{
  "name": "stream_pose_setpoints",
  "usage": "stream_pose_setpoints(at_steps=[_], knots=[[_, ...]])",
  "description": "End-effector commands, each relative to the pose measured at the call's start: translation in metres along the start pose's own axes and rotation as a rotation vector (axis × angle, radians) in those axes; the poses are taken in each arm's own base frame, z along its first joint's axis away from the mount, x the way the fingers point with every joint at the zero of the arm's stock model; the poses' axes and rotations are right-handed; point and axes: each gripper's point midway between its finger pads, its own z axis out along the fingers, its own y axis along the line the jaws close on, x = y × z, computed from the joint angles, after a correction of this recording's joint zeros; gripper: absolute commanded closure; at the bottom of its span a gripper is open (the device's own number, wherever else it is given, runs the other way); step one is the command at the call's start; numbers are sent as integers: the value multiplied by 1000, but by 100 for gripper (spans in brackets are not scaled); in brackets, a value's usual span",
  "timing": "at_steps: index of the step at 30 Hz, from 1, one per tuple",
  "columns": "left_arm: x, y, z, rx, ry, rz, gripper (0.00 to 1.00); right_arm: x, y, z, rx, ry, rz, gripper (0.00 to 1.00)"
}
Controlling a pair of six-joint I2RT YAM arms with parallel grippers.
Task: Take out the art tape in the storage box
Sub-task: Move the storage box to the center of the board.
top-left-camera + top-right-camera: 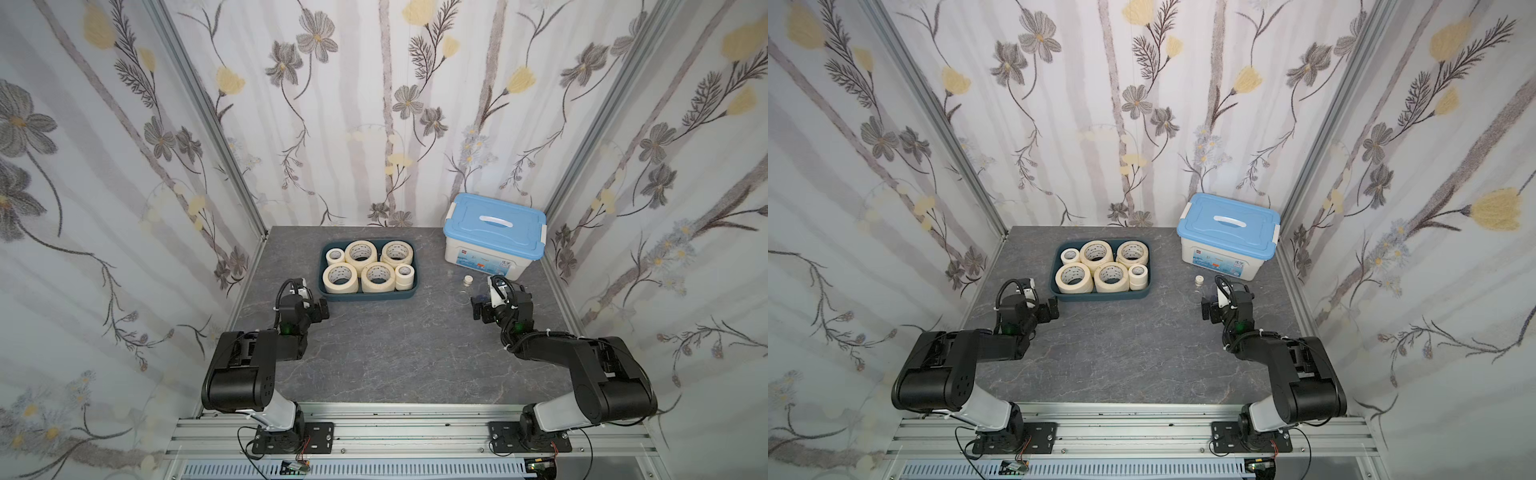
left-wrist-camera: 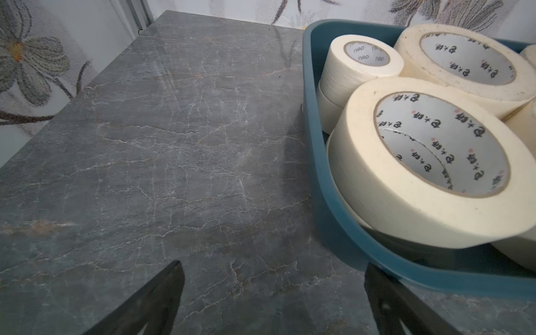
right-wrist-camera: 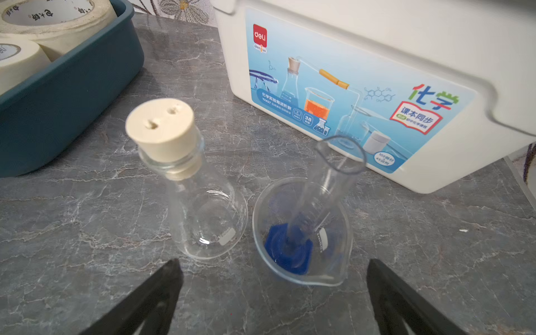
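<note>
Looking down in both top views, we see the storage box (image 1: 368, 294), a shallow dark teal plastic tray with rounded corners, sitting toward the back of the grey, marble-veined counter (image 1: 415, 353). The art tape (image 1: 360, 251) fills it: cream, matte paper rings with printed white cores, four large and two small on top. In the left wrist view a second layer shows beneath the top rolls (image 2: 420, 162), though we cannot count it.

To the right stands a white plastic tub (image 1: 490, 257) with a glossy light-blue lid (image 1: 494, 224) and a white handle. In front of it, the right wrist view shows a clear conical flask (image 3: 203, 208) plugged with a pale two-holed stopper (image 3: 161, 124), and beside it a clear beaker (image 3: 301, 232) holding a slim clear cylinder on a blue base.

Our left arm is folded low, its left tool (image 2: 272, 293) spread wide over bare counter just beside the box's near left corner, holding nothing. Our right arm mirrors it, the right tool (image 3: 272, 290) equally spread and empty, near the glassware.
</note>
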Motion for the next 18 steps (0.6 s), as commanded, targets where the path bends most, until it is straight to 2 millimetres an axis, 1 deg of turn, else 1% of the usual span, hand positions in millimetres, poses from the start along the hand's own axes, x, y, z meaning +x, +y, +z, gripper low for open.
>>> stream_pose_setpoints(at_steps=[1,18], knots=[[-28,-3,0,14,-105,4,0,-11,0,0,-5,-42,-4,0],[-28,-4,0,15,-106,5,0,-11,-1,0,0,-43,5,0]])
